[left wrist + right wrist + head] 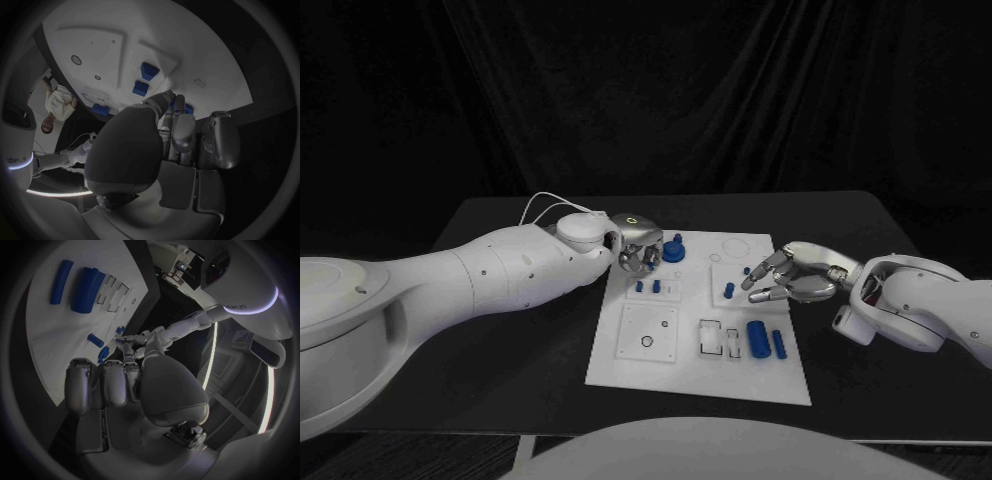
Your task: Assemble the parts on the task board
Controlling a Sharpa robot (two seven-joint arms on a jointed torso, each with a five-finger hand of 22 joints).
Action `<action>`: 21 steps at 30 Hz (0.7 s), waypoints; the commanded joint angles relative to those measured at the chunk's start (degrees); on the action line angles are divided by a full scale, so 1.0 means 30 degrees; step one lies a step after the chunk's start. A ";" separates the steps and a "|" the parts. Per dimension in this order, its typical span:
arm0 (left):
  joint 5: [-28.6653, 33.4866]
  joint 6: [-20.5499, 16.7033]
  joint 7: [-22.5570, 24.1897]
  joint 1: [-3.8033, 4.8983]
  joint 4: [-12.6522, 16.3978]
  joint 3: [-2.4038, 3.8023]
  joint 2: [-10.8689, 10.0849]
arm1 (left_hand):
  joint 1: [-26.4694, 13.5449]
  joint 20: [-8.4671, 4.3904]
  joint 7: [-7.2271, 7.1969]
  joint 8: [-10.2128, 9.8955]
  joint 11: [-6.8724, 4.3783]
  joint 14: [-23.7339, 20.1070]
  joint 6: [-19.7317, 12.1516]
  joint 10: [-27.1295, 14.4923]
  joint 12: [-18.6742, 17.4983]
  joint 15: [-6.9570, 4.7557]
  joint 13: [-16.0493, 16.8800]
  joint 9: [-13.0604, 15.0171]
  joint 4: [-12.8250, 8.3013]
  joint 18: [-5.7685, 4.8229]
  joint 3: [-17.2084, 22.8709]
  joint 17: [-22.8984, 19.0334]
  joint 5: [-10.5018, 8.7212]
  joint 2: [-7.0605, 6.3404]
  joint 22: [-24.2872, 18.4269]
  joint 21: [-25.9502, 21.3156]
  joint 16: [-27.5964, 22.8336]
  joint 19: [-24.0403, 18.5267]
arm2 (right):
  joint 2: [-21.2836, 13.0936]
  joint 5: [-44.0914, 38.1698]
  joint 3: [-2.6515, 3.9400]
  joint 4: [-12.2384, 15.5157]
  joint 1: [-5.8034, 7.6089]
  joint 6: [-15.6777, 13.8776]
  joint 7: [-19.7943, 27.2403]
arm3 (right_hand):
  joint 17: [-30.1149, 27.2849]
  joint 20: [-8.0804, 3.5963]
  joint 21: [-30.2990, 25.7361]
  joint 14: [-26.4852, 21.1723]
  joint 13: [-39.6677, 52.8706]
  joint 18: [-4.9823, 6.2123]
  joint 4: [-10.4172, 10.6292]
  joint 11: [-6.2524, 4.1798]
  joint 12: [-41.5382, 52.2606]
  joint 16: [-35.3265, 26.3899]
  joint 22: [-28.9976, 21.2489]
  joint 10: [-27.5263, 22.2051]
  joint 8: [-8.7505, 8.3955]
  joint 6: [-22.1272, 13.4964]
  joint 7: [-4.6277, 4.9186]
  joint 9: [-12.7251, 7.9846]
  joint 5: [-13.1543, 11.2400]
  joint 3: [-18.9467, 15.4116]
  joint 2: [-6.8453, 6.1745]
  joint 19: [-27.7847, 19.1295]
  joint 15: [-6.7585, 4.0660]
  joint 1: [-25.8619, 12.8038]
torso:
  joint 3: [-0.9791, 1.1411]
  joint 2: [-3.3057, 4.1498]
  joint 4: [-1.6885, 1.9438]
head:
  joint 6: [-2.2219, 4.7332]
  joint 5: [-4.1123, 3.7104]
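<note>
The white task board [629, 362] lies in the middle of the table. A blue knobbed part [676, 248] stands at its far left corner. My left hand [639, 251] is right against it with curled fingers; the left wrist view shows the fingertips [179, 107] at a blue piece [188, 108], and the grip itself is hidden. My right hand [788, 275] hovers over the board's right edge with fingers [105, 381] loosely apart and nothing in them, close to small blue pegs [730, 290]. A thick blue cylinder [757, 338] and a thin blue bar [779, 344] lie near the front right.
More small blue pegs [646, 286] stand left of the board's centre. A square plate with a round hole [649, 333] and slotted cut-outs [711, 337] are on the near half. Black table [516, 360] surrounds the board, with a dark curtain behind.
</note>
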 commanded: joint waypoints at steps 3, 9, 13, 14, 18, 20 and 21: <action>0.0019 0.0188 0.0124 -0.0070 -0.0022 0.0012 0.0125 | -0.0049 -0.0111 0.0013 -0.0080 -0.0048 -0.0194 -0.0109 0.0042 -0.0052 -0.0020 -0.0034 -0.0035 -0.0004 0.0167 0.0083 -0.0186 -0.0056 -0.0107 0.3207 -0.0108 -0.0164 0.0083 | 0.0001 0.0021 0.0007 -0.0047 -0.0056 0.0039 -0.0024 | 0.0027 0.0077 -0.0018 0.0772 -0.4653 0.0157 -0.0041 -0.0073 -0.0485 -0.0099 0.4011 0.0369 0.0046 0.0145 0.0024 -0.0020 0.0001 -0.0072 0.0933 0.0662 -0.0142 0.0901 | -0.0002 0.0002 -0.0010 | -0.0004 0.0011; 0.0019 0.0268 0.0175 -0.0099 -0.0056 0.0012 0.0262 | -0.0034 -0.0106 0.0011 -0.0099 -0.0057 -0.0218 -0.0123 0.0091 -0.0056 -0.0017 -0.0045 -0.0042 -0.0011 0.0170 0.0103 -0.0225 -0.0057 -0.0100 0.3203 -0.0131 -0.0198 0.0072 | 0.0008 0.0021 0.0007 -0.0072 -0.0064 0.0052 -0.0034 | 0.0027 0.0077 -0.0018 0.0772 -0.4653 0.0157 -0.0041 -0.0073 -0.0485 -0.0099 0.4011 0.0369 0.0046 0.0145 0.0024 -0.0020 0.0001 -0.0072 0.0933 0.0662 -0.0142 0.0901 | -0.0006 0.0003 -0.0013 | -0.0004 -0.0011; 0.0019 0.0474 0.0161 -0.0126 -0.0095 0.0013 0.0381 | -0.0028 -0.0105 0.0011 -0.0106 -0.0059 -0.0226 -0.0128 0.0106 -0.0058 -0.0018 -0.0048 -0.0045 -0.0014 0.0170 0.0111 -0.0245 -0.0057 -0.0095 0.3204 -0.0129 -0.0213 0.0071 | -0.0015 0.0021 0.0007 -0.0047 -0.0066 0.0027 -0.0038 | 0.0018 0.0079 -0.0036 0.0769 -0.4657 0.0161 -0.0043 -0.0070 -0.0488 -0.0103 0.4005 0.0366 0.0047 0.0151 0.0023 -0.0021 0.0006 -0.0071 0.0948 0.0654 -0.0142 0.0905 | -0.0006 -0.0008 -0.0024 | -0.0004 -0.0053; 0.0019 0.0523 0.0162 -0.0139 -0.0118 0.0013 0.0411 | -0.0020 -0.0105 0.0010 -0.0111 -0.0062 -0.0237 -0.0132 0.0122 -0.0059 -0.0018 -0.0051 -0.0047 -0.0017 0.0173 0.0119 -0.0281 -0.0054 -0.0086 0.3201 -0.0146 -0.0240 0.0066 | -0.0022 0.0021 0.0007 -0.0041 -0.0067 0.0022 -0.0042 | 0.0018 0.0079 -0.0036 0.0769 -0.4657 0.0161 -0.0043 -0.0070 -0.0488 -0.0103 0.4005 0.0366 0.0047 0.0151 0.0023 -0.0021 0.0006 -0.0071 0.0948 0.0654 -0.0142 0.0905 | -0.0005 -0.0009 -0.0029 | -0.0004 -0.0061; 0.0019 0.0691 0.0151 -0.0189 -0.0197 0.0014 0.0482 | -0.0011 -0.0104 0.0012 -0.0118 -0.0067 -0.0242 -0.0137 0.0143 -0.0058 -0.0020 -0.0053 -0.0049 -0.0023 0.0175 0.0127 -0.0289 -0.0051 -0.0081 0.3198 -0.0159 -0.0247 0.0062 | -0.0042 0.0021 0.0007 -0.0029 -0.0067 0.0015 -0.0052 | 0.0018 0.0079 -0.0036 0.0769 -0.4657 0.0161 -0.0043 -0.0070 -0.0488 -0.0103 0.4005 0.0366 0.0047 0.0151 0.0023 -0.0021 0.0006 -0.0071 0.0948 0.0654 -0.0142 0.0905 | -0.0006 -0.0003 -0.0028 | -0.0004 -0.0064; 0.0019 0.0774 0.0125 -0.0215 -0.0228 0.0014 0.0501 | -0.0001 -0.0104 0.0015 -0.0121 -0.0069 -0.0260 -0.0137 0.0160 -0.0057 -0.0020 -0.0055 -0.0050 -0.0031 0.0181 0.0134 -0.0357 -0.0046 -0.0079 0.3190 -0.0193 -0.0296 0.0051 | -0.0045 0.0021 0.0007 -0.0031 -0.0067 0.0012 -0.0054 | 0.0018 0.0079 -0.0036 0.0769 -0.4657 0.0161 -0.0043 -0.0070 -0.0488 -0.0103 0.4005 0.0366 0.0047 0.0151 0.0023 -0.0021 0.0006 -0.0071 0.0948 0.0654 -0.0142 0.0905 | -0.0005 -0.0006 -0.0029 | -0.0004 -0.0063; 0.0019 0.0806 0.0110 -0.0225 -0.0237 0.0014 0.0503 | 0.0026 -0.0104 0.0020 -0.0133 -0.0070 -0.0274 -0.0143 0.0187 -0.0063 -0.0022 -0.0063 -0.0054 -0.0054 0.0184 0.0148 -0.0380 -0.0023 -0.0081 0.3187 -0.0211 -0.0317 0.0044 | -0.0044 0.0021 0.0007 -0.0033 -0.0067 0.0013 -0.0055 | 0.0018 0.0079 -0.0036 0.0769 -0.4657 0.0161 -0.0043 -0.0070 -0.0488 -0.0103 0.4005 0.0366 0.0047 0.0151 0.0023 -0.0021 0.0006 -0.0071 0.0948 0.0654 -0.0142 0.0905 | -0.0004 -0.0004 -0.0028 | -0.0004 -0.0077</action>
